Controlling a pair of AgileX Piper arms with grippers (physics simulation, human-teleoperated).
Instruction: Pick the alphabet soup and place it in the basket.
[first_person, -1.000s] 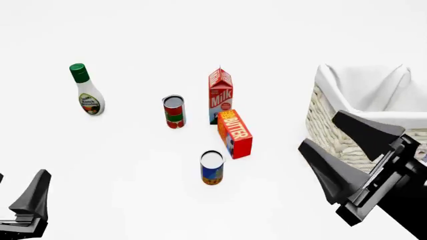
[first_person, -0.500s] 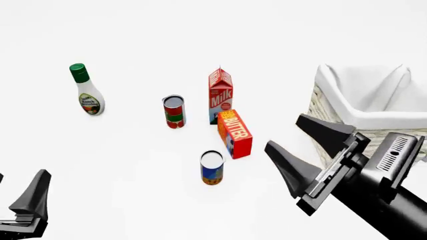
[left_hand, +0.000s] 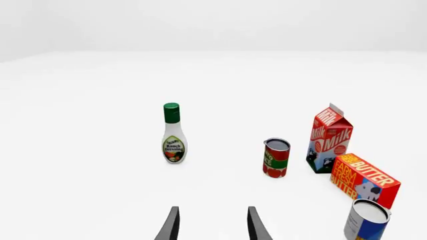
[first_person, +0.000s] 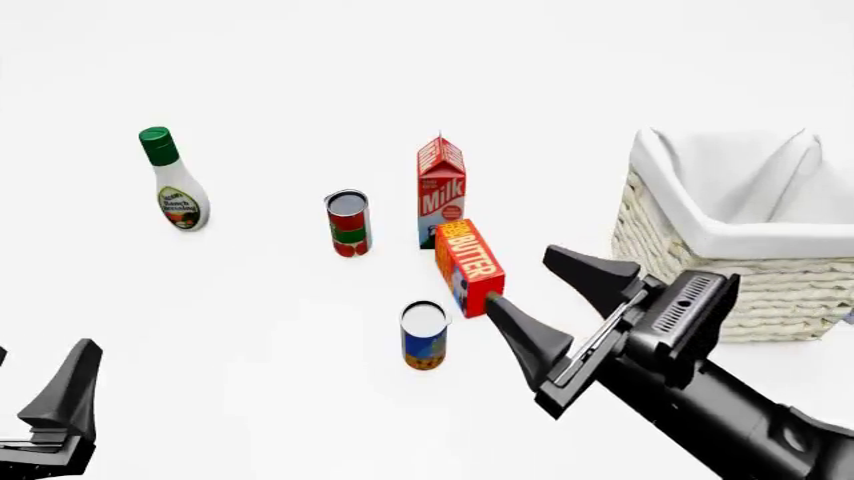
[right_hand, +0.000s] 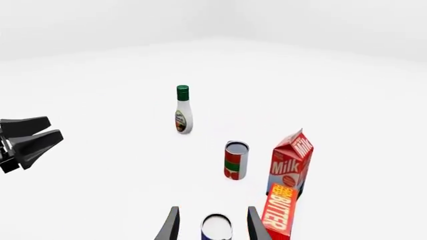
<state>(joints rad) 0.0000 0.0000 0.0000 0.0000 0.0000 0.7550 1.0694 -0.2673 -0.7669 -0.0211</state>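
The alphabet soup (first_person: 424, 336), a small cylindrical can with a blue upper label, orange-brown base and silver-white top, stands upright on the white table (first_person: 267, 300), just in front of the red-and-orange butter box (first_person: 470, 267) and well apart from the large square cream wicker basket with white cloth lining (first_person: 721, 235). The black right gripper (first_person: 551, 290) hangs beside the butter box on the basket's side, fingers spread wide and holding nothing; in the right wrist view the can's top (right_hand: 217, 226) sits framed between the two fingers, so the approach looks lined up. The black left gripper (first_person: 60, 400) rests far from the butter box at the near table edge, fingers parted and empty. The main risk, as I judge it, is crowding: the butter box leans close to the can, so a finger could nudge it and knock the can over. The red-and-green labelled can (first_person: 347, 224) and red milk carton (first_person: 441, 190) behind the butter box, and the green-capped white dressing bottle (first_person: 174, 180) farther off, seem out of the way.
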